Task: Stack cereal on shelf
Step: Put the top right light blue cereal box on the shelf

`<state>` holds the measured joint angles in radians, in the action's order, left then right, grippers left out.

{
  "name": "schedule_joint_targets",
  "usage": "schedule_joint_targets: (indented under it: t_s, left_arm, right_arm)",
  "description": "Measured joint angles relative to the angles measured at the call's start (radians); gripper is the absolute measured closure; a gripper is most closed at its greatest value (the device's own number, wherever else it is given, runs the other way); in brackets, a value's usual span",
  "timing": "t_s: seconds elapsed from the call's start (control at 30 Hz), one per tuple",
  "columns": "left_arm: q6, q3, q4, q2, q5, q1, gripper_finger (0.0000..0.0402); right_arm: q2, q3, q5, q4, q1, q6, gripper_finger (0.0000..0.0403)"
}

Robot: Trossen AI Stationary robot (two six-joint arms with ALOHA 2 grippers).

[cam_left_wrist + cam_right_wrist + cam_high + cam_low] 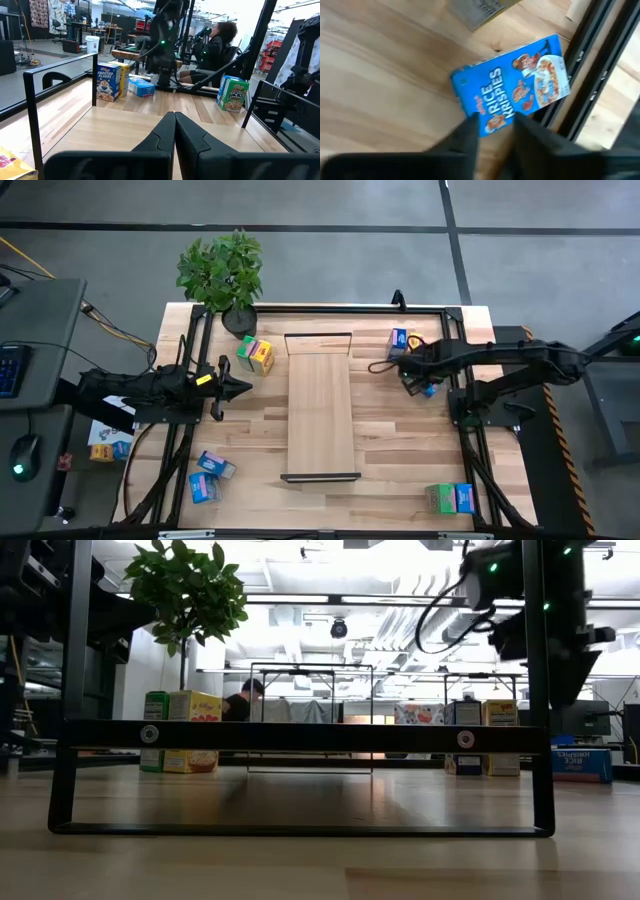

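The shelf lies along the middle of the table, its black bracket near the low camera. A blue cereal box lies flat on the table at the far right, beside the black frame rail. My right gripper points down over one end of this box, its fingers apart. Other cereal boxes stand far left, far right, near left and near right. My left gripper waits shut and level, left of the shelf. My right gripper comes at the blue box from above, and a corner of the box's end shows between its two fingers. Whether the fingers touch the box, I cannot tell. The box lies flat on the table.
A potted plant stands at the far left corner. Black frame rails run along the table's sides and far edge. A person sits beyond the table. More boxes lie on the floor at the left.
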<state>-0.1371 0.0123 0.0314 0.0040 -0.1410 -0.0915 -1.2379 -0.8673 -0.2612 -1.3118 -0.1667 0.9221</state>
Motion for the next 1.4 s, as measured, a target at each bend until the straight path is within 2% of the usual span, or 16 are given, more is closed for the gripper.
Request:
schedule_joint_targets:
  t_s: [0.07, 0.1, 0.4, 0.87, 1.1, 1.27, 1.4]
  left_arm:
    - [0.0, 0.0, 0.0, 0.0, 0.0, 0.0, 0.0401]
    - [0.0, 0.0, 0.0, 0.0, 0.0, 0.0, 0.0401]
    - [0.0, 0.0, 0.0, 0.0, 0.0, 0.0, 0.0402]
    - [0.0, 0.0, 0.0, 0.0, 0.0, 0.0, 0.0401]
    - [0.0, 0.0, 0.0, 0.0, 0.0, 0.0, 0.0401]
    - [0.0, 0.0, 0.0, 0.0, 0.0, 0.0, 0.0402]
    - [0.0, 0.0, 0.0, 0.0, 0.0, 0.0, 0.0402]
  right_arm:
    - [-0.032, 0.0, 0.0, 0.001, -0.017, -0.034, 0.0374]
    - [-0.049, 0.0, 0.002, 0.004, -0.019, -0.057, 0.0387]
    - [-0.208, -0.001, -0.074, 0.016, -0.001, -0.082, 0.0397]
    - [-0.377, -0.001, -0.051, 0.038, 0.006, -0.119, 0.0402]
    - [-0.375, -0.001, 0.037, 0.12, 0.03, -0.145, 0.0403]
    - [-0.335, -0.002, 0.116, 0.162, 0.12, -0.144, 0.0403]
    - [-0.29, -0.003, 0.22, 0.202, 0.21, -0.111, 0.0403]
